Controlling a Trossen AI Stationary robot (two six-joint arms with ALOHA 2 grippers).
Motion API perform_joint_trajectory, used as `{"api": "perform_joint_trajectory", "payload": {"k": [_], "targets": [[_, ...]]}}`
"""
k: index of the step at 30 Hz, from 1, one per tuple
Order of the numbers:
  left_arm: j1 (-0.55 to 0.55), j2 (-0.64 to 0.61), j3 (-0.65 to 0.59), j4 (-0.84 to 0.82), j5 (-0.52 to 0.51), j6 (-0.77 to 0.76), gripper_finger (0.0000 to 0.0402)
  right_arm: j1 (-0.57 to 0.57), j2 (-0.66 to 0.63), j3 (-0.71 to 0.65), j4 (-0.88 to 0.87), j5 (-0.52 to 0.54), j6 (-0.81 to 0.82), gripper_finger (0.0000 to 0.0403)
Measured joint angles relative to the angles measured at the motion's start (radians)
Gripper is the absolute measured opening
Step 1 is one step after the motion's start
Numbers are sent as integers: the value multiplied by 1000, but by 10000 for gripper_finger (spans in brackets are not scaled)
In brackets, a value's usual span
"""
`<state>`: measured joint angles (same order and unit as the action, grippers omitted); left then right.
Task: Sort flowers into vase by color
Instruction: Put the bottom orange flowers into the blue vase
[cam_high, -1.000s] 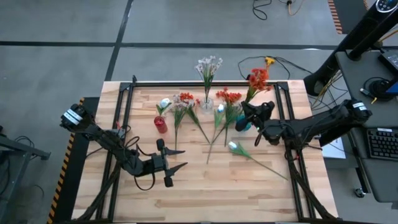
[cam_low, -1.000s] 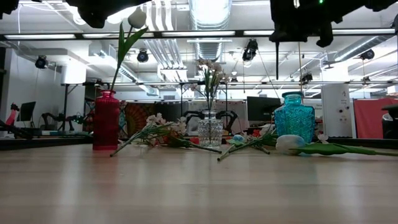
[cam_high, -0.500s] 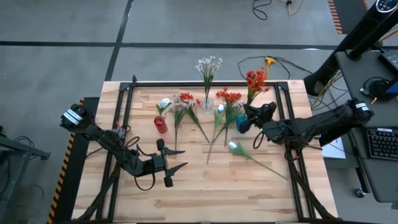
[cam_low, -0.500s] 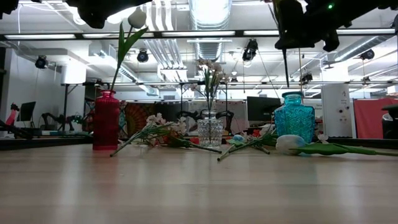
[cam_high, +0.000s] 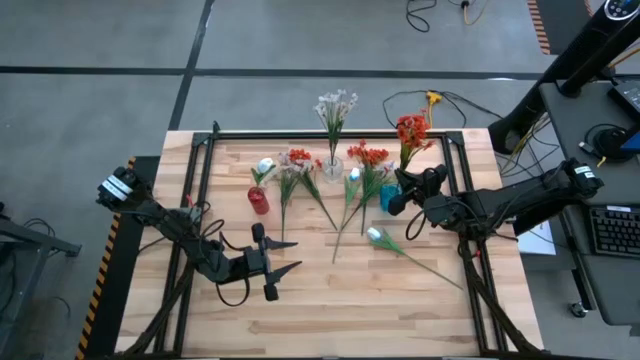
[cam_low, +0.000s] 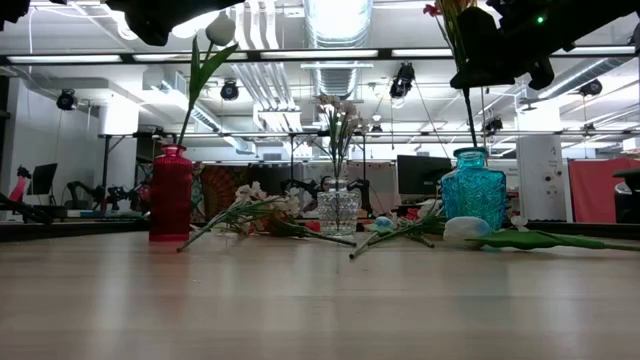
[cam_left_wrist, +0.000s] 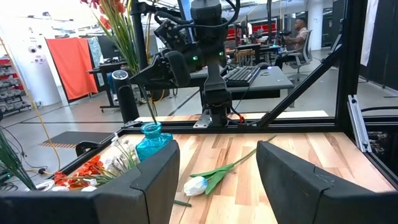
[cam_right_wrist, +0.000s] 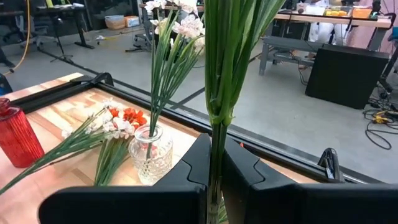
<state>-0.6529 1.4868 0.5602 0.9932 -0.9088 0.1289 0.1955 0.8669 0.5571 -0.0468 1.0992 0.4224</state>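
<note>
My right gripper (cam_high: 400, 193) is shut on an orange-red flower (cam_high: 411, 128) and stands over the teal vase (cam_low: 472, 195). The stalk (cam_low: 468, 122) runs straight down to the vase's mouth. A red vase (cam_low: 171, 193) holds a white tulip (cam_low: 220, 29). A clear glass vase (cam_low: 338, 207) holds a pale spray (cam_high: 335, 104). More orange-red and pale stems (cam_high: 300, 172) lie on the table between the vases. A white tulip (cam_high: 375, 236) lies near the middle. My left gripper (cam_high: 279, 256) waits open near the table's near left. My right gripper pinches the orange-red flower's green stalk (cam_right_wrist: 214, 134) between its two fingers (cam_right_wrist: 198, 163), below the place where the leaves branch off. The fingers lie across the stalk. The flower stands upright, bloom above the gripper, lower end at the teal vase's mouth (cam_low: 470, 153).
Black frame rails (cam_high: 205, 190) run along the table's left and right sides and its far edge. The lying tulip's long stalk (cam_high: 430, 266) slants toward the near right. Bare wood (cam_high: 340, 310) lies along the near edge.
My right gripper has carried the orange-red flower a little toward the table's right edge and lowered it. The stalk, hanging beside the teal vase a second ago, now stands upright with its lower end at the vase's mouth.
</note>
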Motion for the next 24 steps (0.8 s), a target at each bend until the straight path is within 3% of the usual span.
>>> {"api": "perform_joint_trajectory", "payload": {"k": [24], "targets": [[0, 0, 0, 0, 2, 0, 197, -13, 23, -1, 8, 54, 32, 15]]}}
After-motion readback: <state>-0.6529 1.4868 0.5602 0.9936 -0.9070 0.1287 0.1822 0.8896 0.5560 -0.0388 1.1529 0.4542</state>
